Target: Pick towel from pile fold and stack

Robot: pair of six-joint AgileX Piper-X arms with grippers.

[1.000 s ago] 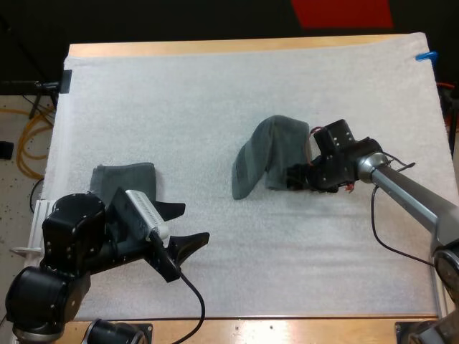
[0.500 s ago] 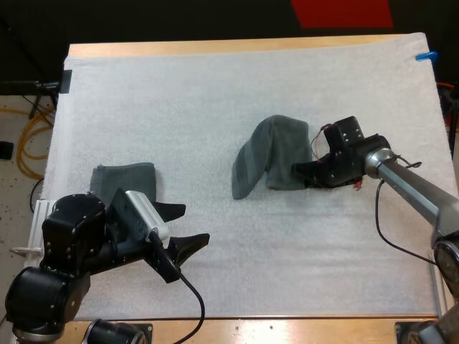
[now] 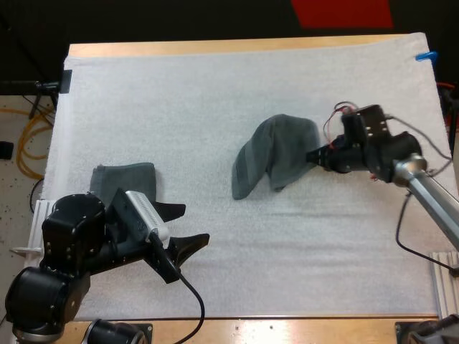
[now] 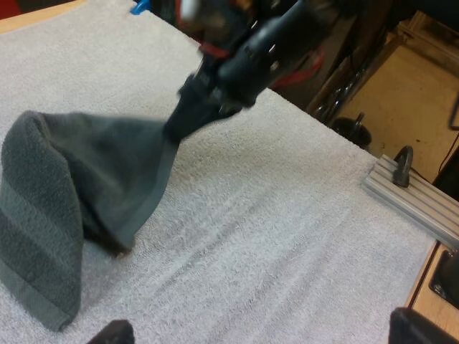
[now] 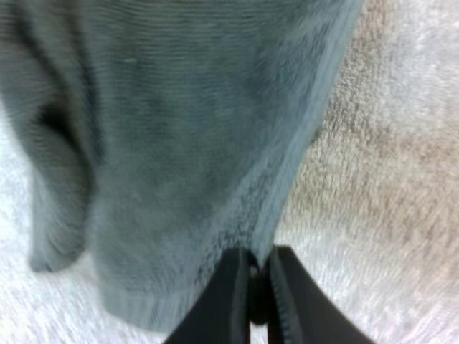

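- Pinching the right-hand edge of the crumpled towel (image 3: 276, 150), the right gripper (image 3: 315, 156) sits near the middle of the white mat (image 3: 215, 93), a little to the right of centre in the high view.
- From the right wrist view, its two black fingers (image 5: 229, 301) are clenched on the towel's hemmed border, with cloth pressed between them.
- The dark grey-green cloth (image 5: 179, 129) spreads away from the fingertips, with a deep fold down one side.
- In the left wrist view the towel (image 4: 79, 193) rises from the mat to the tips of the right gripper (image 4: 183, 122) like a slack tent. Its far end is doubled over and rests on the mat.
- The left gripper (image 3: 195, 222) hangs over the near left part of the mat, well apart from the crumpled towel. Its fingers are spread wide and hold nothing.
- A folded towel (image 3: 125, 179) lies flat on the mat at the left, just beyond the left arm's bulky wrist, which partly covers it. I cannot tell how many layers it has.
- The mat covers nearly all of the wooden surface (image 3: 215, 46), whose bare strip shows along the far side.
- A metal rail (image 4: 409, 193) lies at the mat's edge beyond the right arm in the left wrist view.
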